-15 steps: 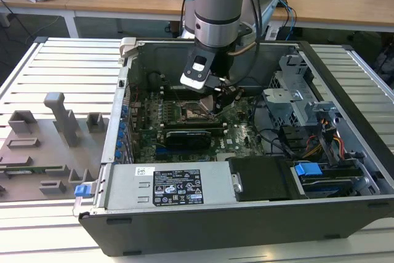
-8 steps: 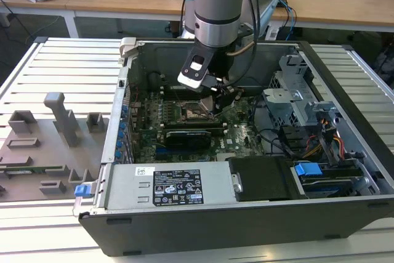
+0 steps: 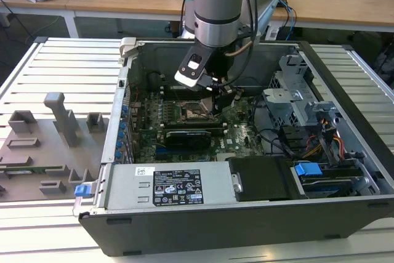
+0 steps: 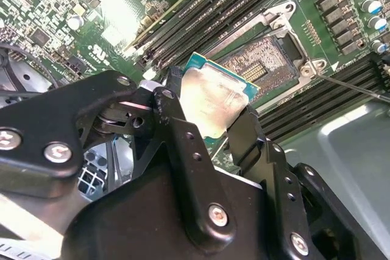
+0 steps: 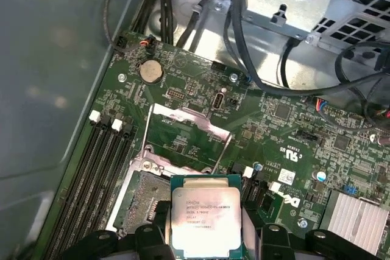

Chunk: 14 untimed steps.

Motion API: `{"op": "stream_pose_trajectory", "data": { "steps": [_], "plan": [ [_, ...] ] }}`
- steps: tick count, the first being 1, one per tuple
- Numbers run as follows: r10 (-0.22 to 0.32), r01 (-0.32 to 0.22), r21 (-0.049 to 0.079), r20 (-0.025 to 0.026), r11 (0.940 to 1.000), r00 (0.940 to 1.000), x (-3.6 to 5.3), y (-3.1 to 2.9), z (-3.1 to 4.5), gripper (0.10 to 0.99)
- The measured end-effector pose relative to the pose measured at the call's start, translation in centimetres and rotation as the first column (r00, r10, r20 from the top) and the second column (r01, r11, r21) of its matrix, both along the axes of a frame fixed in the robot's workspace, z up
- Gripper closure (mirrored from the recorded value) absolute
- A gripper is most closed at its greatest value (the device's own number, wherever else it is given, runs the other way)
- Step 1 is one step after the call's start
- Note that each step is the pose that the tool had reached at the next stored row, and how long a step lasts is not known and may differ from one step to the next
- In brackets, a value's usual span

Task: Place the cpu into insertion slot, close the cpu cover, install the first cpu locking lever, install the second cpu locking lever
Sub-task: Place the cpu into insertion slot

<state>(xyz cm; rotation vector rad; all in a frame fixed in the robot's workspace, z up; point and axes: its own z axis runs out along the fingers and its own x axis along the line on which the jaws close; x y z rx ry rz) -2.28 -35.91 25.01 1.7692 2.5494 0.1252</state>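
The black two-fingered pincer (image 4: 207,112) is clamped on opposite edges of the flat, square, silver-topped cpu (image 5: 204,214), which holds it level. Just past its fingertips lies the black-rimmed square insertion slot (image 4: 263,59), bare because the thin silvery cpu cover (image 5: 191,120) frame stands swung open.

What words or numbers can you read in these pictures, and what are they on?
cpu, held in the gripper: rows of small print on its metal top, partly readable: "Intel Xeon".
label on the grey metal box: print too small to read.
green circuit board: tiny white markings, unreadable.
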Motion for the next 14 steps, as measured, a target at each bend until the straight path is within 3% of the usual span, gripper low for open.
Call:
{"op": "stream_pose_trajectory", "data": {
  "steps": [14],
  "plan": [
    [-0.109, 0.109, -0.001, 0.0001, 0.994, 0.994, 0.0, 0.0, -0.01, 0.545]
  ]
}}
